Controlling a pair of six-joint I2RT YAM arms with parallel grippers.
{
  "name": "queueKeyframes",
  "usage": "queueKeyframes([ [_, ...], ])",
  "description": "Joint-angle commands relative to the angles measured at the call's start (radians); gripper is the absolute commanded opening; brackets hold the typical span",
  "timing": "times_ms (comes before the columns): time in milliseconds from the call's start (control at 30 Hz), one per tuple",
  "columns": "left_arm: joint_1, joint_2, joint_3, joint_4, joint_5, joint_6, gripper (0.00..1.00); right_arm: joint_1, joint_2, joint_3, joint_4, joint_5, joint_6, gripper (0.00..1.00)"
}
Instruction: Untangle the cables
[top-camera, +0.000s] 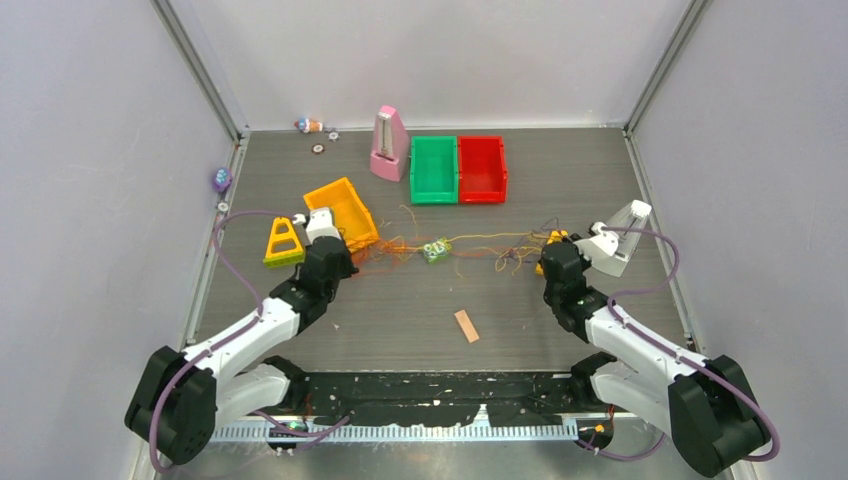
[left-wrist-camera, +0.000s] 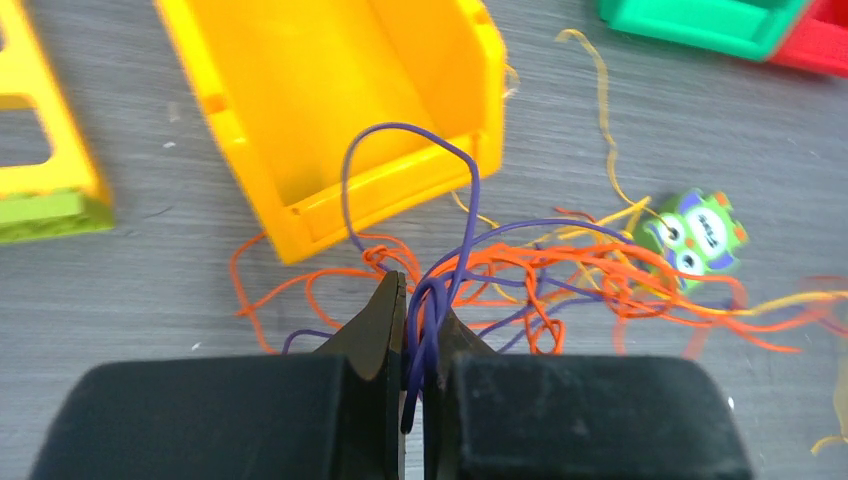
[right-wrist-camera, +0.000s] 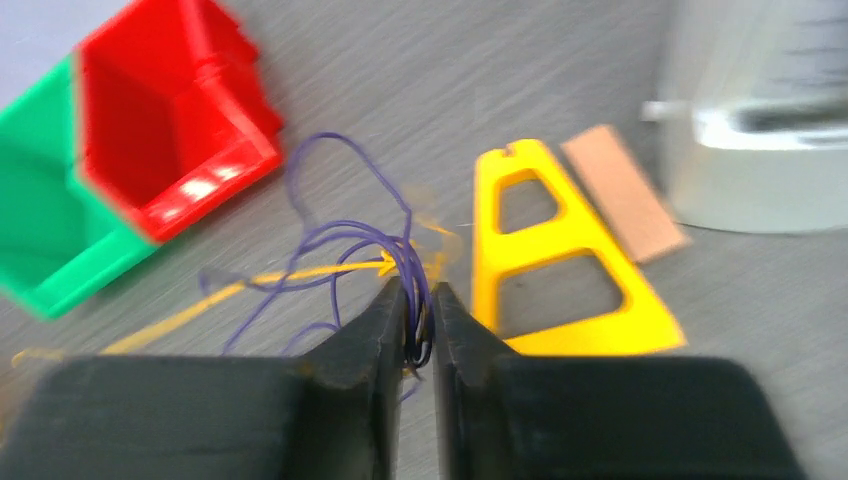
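At mid-table, between the two arms: cables (top-camera: 395, 250), one tangled lot, lying from beside the yellow bin (left-wrist-camera: 330, 100) past a small green toy (left-wrist-camera: 700, 230) towards the right arm. Left gripper (left-wrist-camera: 415, 330) closed on a purple loop at the orange knot; right gripper (right-wrist-camera: 420, 320) opening on purple strands beside a yellow triangular frame (right-wrist-camera: 560, 260). Handling: draw apart slowly and low, grips firm, stopping if the knot tightens. Appearance: very thin, limp strands in orange, yellow and dark purple, looped and crossed.
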Motion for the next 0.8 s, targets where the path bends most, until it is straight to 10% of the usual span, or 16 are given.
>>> queueKeyframes([
  [0, 0.007, -0.033, -0.06, 0.279, 0.255, 0.112, 0.0, -0.005, 0.018, 0.003, 0.271, -0.427, -0.357, 0.4],
  [100, -0.007, -0.014, -0.055, 0.327, 0.369, 0.145, 0.0, 0.006, 0.042, -0.053, 0.478, -0.662, -0.407, 0.85],
  [167, -0.027, 0.004, -0.046, 0.362, 0.434, 0.168, 0.0, 0.019, 0.078, -0.031, 0.511, -0.785, -0.443, 0.91],
  [500, -0.099, 0.042, -0.041, 0.489, 0.689, 0.229, 0.0, 0.185, 0.351, 0.14, 0.599, -1.213, -0.566, 0.9],
  [767, -0.1, 0.003, -0.085, 0.583, 0.767, 0.215, 0.0, 0.254, 0.436, 0.23, 0.522, -1.249, -0.606, 0.84],
])
